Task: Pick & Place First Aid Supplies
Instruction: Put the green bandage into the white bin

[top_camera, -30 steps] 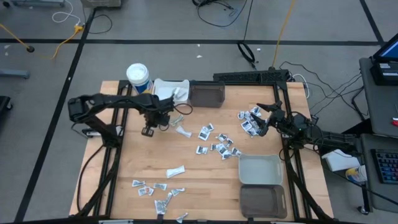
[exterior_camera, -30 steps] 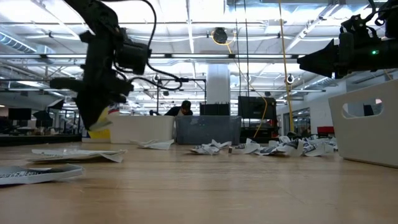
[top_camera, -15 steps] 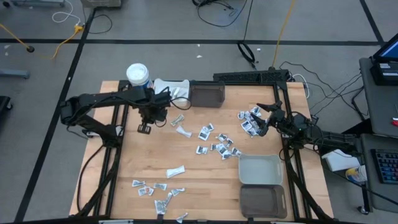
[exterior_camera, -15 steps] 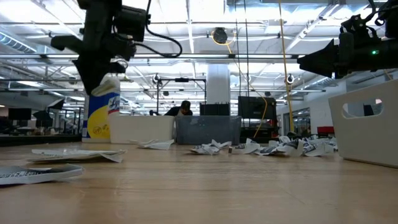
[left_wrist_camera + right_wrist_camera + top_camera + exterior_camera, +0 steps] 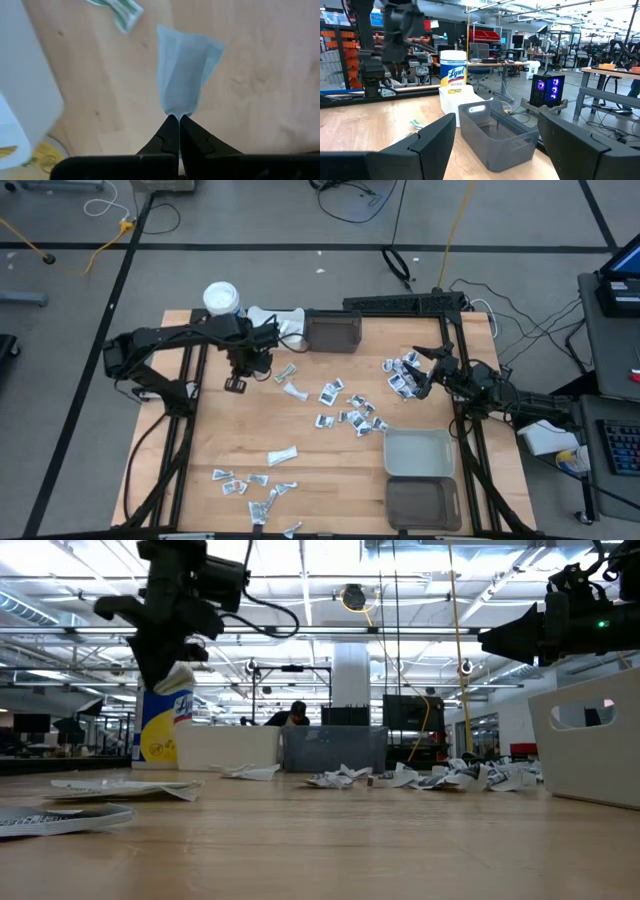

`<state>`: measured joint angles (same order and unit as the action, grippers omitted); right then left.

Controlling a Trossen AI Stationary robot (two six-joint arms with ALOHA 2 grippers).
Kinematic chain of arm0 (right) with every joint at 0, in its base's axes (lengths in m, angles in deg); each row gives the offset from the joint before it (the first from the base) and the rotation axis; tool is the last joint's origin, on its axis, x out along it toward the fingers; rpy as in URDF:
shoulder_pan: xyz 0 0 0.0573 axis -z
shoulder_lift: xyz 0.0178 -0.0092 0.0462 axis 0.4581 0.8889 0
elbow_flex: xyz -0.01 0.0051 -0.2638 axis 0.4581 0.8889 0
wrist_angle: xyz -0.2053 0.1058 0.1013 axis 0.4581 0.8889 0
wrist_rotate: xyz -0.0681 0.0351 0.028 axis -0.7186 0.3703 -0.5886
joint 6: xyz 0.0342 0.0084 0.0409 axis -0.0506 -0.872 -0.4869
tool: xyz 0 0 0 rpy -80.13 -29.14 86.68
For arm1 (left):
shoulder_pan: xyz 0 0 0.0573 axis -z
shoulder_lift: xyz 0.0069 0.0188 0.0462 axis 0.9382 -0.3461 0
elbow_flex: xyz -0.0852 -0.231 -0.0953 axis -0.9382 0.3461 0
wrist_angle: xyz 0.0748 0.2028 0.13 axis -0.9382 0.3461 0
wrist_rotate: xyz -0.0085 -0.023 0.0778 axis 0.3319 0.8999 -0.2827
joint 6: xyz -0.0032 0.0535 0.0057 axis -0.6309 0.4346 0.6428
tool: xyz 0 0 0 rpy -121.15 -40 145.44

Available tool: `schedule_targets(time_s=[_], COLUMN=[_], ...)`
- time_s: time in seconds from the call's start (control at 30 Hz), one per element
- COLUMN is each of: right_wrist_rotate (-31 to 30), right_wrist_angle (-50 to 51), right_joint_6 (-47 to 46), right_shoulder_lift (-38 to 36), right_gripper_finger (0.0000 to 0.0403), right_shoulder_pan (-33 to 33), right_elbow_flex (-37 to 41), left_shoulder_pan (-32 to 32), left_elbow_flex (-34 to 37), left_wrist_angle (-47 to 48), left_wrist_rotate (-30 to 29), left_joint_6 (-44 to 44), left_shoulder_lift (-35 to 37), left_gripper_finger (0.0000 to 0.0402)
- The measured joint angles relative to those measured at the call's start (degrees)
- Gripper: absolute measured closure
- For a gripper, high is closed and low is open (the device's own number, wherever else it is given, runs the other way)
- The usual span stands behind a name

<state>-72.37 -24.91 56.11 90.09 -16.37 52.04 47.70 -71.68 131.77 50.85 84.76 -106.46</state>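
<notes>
Left gripper (image 5: 178, 119): I have its fingers pinched tight on the end of one white sachet (image 5: 184, 75), lifted off the table and hanging clear of the wood.
Position of that arm: in the overhead view the left gripper (image 5: 258, 352) sits over the table, still short of the white bin (image 5: 281, 325) and the cup at the far edge.
Right gripper (image 5: 418, 376): parked at the right side over the cluster of packets (image 5: 400, 375); I see its fingers (image 5: 432, 142) spread wide, holding nothing.
Remaining supplies: loose packets scattered mid-table (image 5: 350, 415), an elongated sachet (image 5: 282, 456) lower down, and a small heap at the near edge (image 5: 255, 488).
Bins: a dark bin (image 5: 333, 332) next to the white one; a grey bin (image 5: 418, 452) and another dark bin (image 5: 423, 504) at the right near corner.
Step in hand, my reading: carrying the sachet to the white bin for release.
Handling note: the grip is only on the very edge, and the sachet looks light and floppy, so I would move gently.
Release note: I would bring the fingers fully over the bin's opening, past the wall, and lower before letting go, so the sachet cannot flutter onto the table (image 5: 330, 470).
Risk: clipping the bin wall or the cup on approach.
</notes>
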Motion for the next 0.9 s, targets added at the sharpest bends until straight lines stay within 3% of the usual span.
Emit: schedule_targets(time_s=[0.9], right_wrist_rotate=[0.0], right_wrist_angle=[0.02], right_joint_6=[-0.01], right_shoulder_lift=[0.0], right_gripper_finger=[0.0124], right_shoulder_pan=[-0.01], right_elbow_flex=[-0.01], left_shoulder_pan=[-19.7], left_elbow_flex=[-38.18], left_wrist_angle=[10.7], left_wrist_rotate=[-2.04], left_joint_6=[8.94], left_shoulder_lift=[-26.43], left_gripper_finger=[0.0401])
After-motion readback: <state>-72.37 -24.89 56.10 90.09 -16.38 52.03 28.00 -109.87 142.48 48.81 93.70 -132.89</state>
